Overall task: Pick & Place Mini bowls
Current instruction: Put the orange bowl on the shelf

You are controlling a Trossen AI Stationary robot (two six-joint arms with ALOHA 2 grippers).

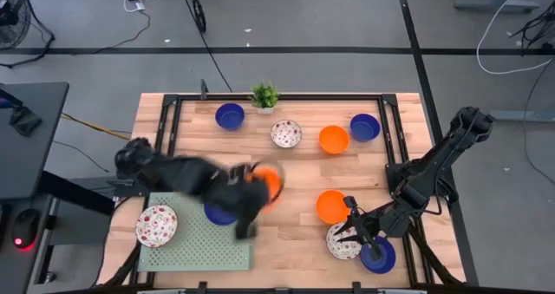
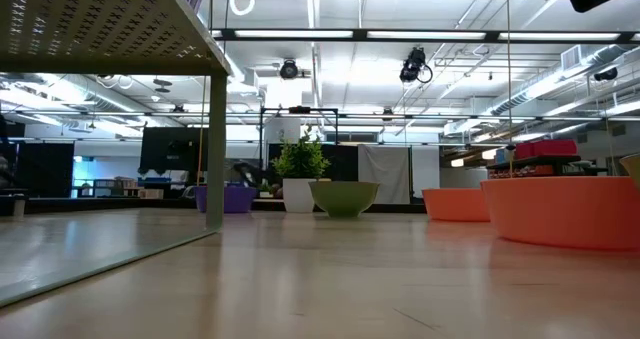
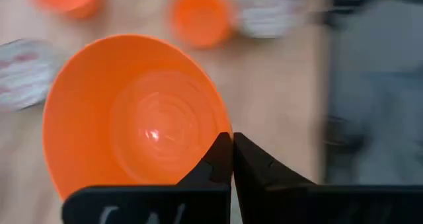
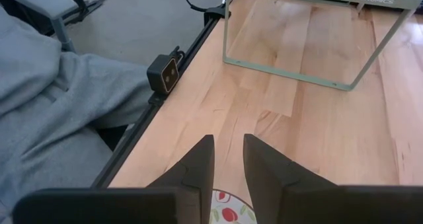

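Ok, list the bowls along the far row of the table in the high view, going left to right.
Dark blue bowl → white speckled bowl → orange bowl → second dark blue bowl. The small potted plant stands between the first two, farther back.

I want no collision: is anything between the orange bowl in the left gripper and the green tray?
A blue bowl sits on the tray, not between it and the orange bowl.

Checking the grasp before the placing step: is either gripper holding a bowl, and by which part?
The left gripper pinches an orange mini bowl by its rim. The right gripper holds nothing; it hovers over a speckled mini bowl.
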